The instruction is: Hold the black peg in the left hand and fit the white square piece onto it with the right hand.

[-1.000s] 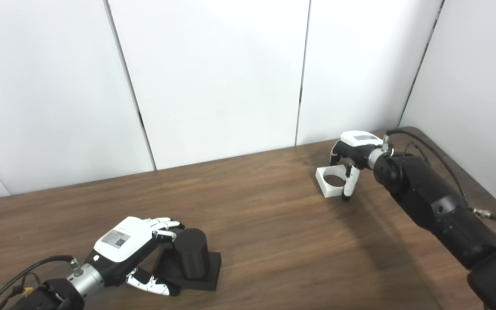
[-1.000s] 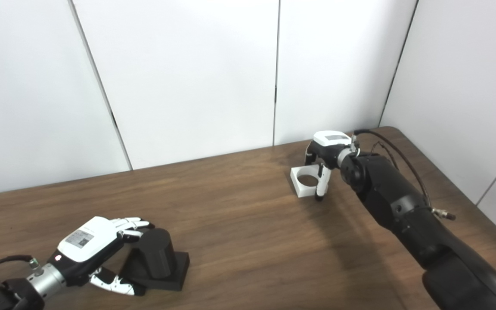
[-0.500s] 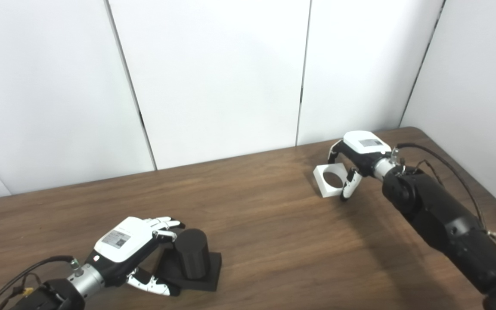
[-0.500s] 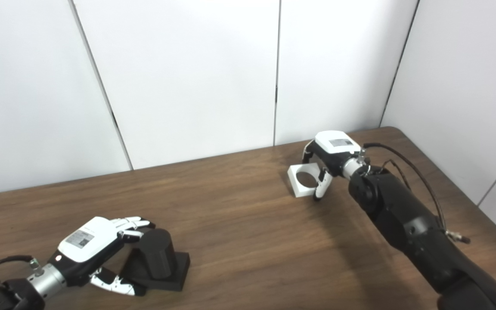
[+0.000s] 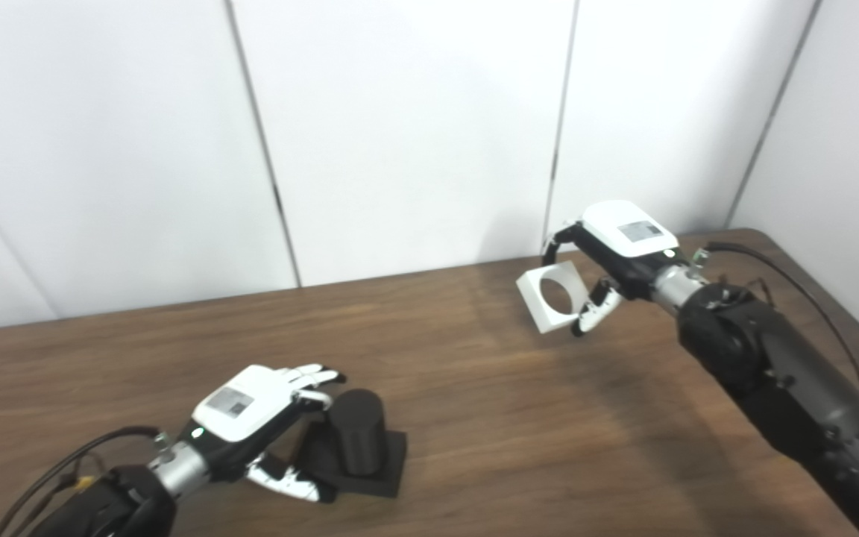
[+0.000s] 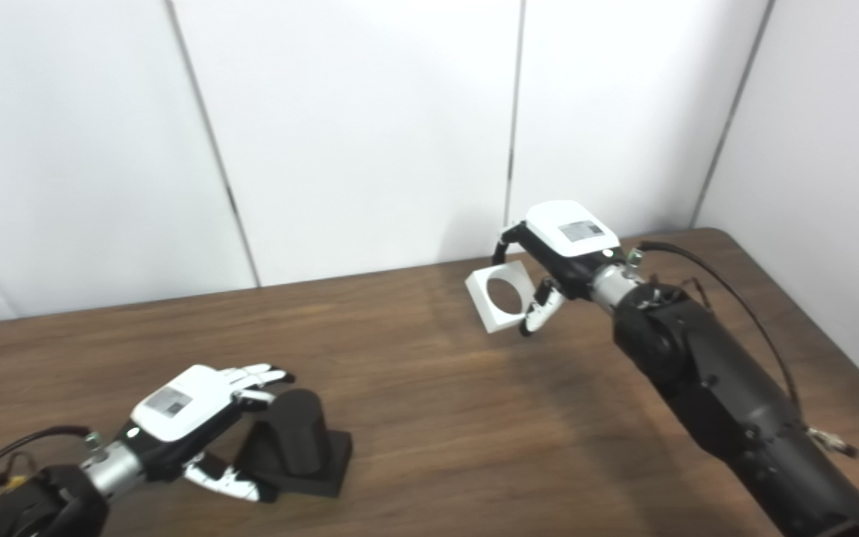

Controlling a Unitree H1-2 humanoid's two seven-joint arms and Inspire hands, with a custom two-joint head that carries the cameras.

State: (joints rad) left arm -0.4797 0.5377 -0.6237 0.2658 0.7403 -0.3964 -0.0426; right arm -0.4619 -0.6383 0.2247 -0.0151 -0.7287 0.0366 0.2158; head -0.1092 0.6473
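A long wooden bench (image 5: 474,403) fronts white wall panels (image 5: 400,127), its middle left bare as the stretch the two parts must cross to meet. At far right, the robot's right arm (image 5: 780,380) reaches out over the back of the bench, its right hand (image 5: 608,257) grasping the white square piece (image 5: 549,298) by one edge, fingers above and thumb below. The piece hangs clear of the wood, tilted so its round hole faces the cameras and sits free of the fingers, apparently to leave the opening unblocked for the fit. At near left, the left hand (image 5: 250,410) cups the black peg (image 5: 355,432), fingers and thumb around its side and base but not clearly closed, seemingly steadying it. The peg stands upright on its flat black base (image 5: 385,466), top exposed, well apart from the white piece.
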